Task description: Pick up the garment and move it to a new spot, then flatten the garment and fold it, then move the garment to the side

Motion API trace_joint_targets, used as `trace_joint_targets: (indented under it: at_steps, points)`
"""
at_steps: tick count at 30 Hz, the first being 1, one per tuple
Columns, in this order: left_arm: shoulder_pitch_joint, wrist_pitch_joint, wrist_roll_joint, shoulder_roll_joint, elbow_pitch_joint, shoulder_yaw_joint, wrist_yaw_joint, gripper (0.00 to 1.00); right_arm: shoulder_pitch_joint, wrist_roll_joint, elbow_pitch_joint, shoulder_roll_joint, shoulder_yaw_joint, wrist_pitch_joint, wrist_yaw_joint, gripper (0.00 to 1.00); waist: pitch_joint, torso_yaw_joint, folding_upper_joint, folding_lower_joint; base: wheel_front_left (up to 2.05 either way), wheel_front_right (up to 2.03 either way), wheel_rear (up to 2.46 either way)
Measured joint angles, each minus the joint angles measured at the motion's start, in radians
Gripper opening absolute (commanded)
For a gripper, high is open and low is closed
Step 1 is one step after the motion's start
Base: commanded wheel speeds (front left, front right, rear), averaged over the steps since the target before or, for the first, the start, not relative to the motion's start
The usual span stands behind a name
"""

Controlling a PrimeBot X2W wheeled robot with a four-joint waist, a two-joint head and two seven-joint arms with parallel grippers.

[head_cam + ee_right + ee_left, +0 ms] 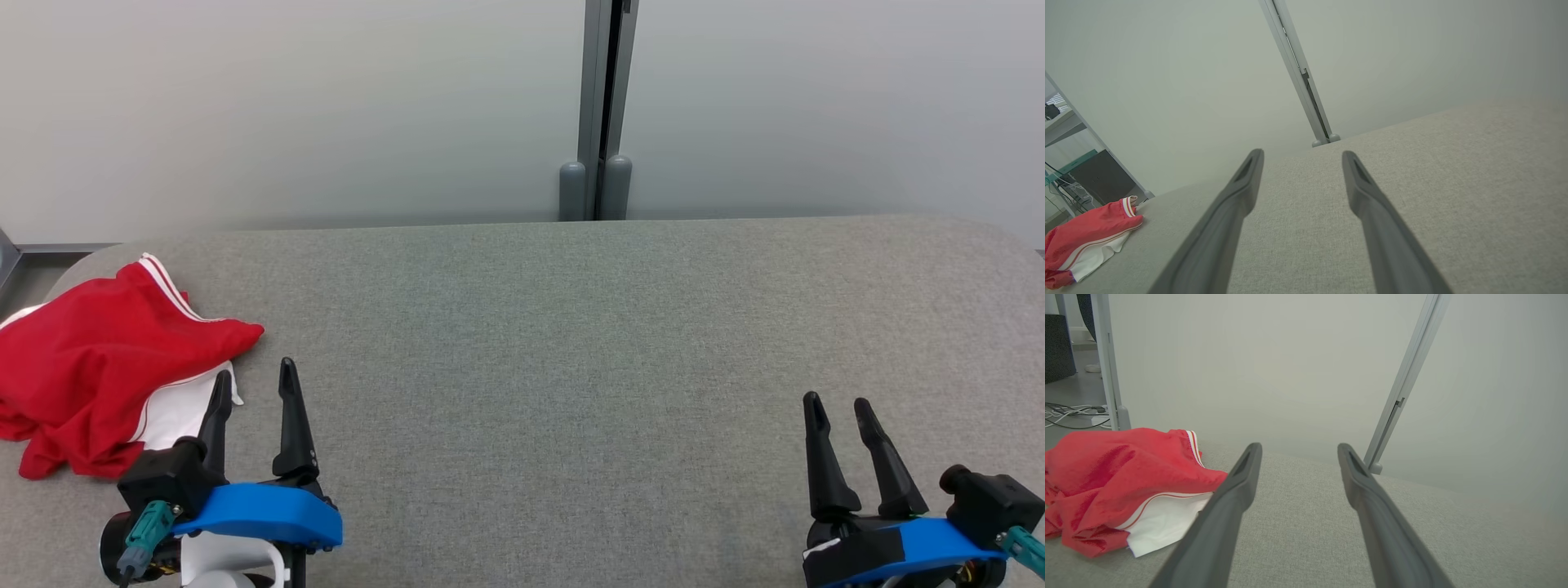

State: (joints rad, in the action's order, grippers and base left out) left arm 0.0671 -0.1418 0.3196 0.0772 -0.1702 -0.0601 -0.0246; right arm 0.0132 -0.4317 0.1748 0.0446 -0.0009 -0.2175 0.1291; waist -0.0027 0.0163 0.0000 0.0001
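Observation:
A crumpled red garment (90, 367) with white trim and a white panel lies at the left end of the grey table (571, 367); it also shows in the left wrist view (1114, 473) and, far left, in the right wrist view (1081, 241). My left gripper (253, 380) is open just to the garment's right, its left finger over the white panel's edge, nothing between the fingers. My right gripper (837, 408) stands open over bare table at the lower right, far from the garment.
A grey wall panel with a vertical metal post (600, 106) runs behind the table's far edge. The table's rounded left end (73, 269) is close to the garment. Cables (1069, 414) lie on the floor beyond it.

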Motion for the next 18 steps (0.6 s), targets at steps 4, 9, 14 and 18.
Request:
trace_joint_targets:
  at_steps: [4,9,14,18]
  points:
    - [-0.005,-0.002,-0.024,0.007,0.020,-0.009,0.001,1.00,0.000,0.032,0.005,0.000,0.003,-0.006,0.000,1.00,-0.001,0.001,0.0000,0.0000,0.00,0.00,0.00]
    - [-0.013,-0.018,-0.045,0.018,0.043,-0.009,0.006,1.00,0.000,0.073,0.008,0.001,0.007,-0.013,0.000,1.00,-0.002,0.003,0.0000,-0.0001,0.00,0.00,0.00]
    - [-0.028,-0.018,-0.058,0.025,0.060,-0.005,0.007,1.00,-0.001,0.109,0.007,0.001,0.006,-0.012,0.000,1.00,-0.004,0.004,0.0000,0.0000,0.00,0.00,0.00]
    - [-0.045,0.009,-0.082,0.028,0.078,-0.006,-0.008,1.00,-0.002,0.143,0.003,0.002,0.002,-0.005,0.000,1.00,-0.004,0.007,0.0000,0.0000,0.00,0.00,0.00]
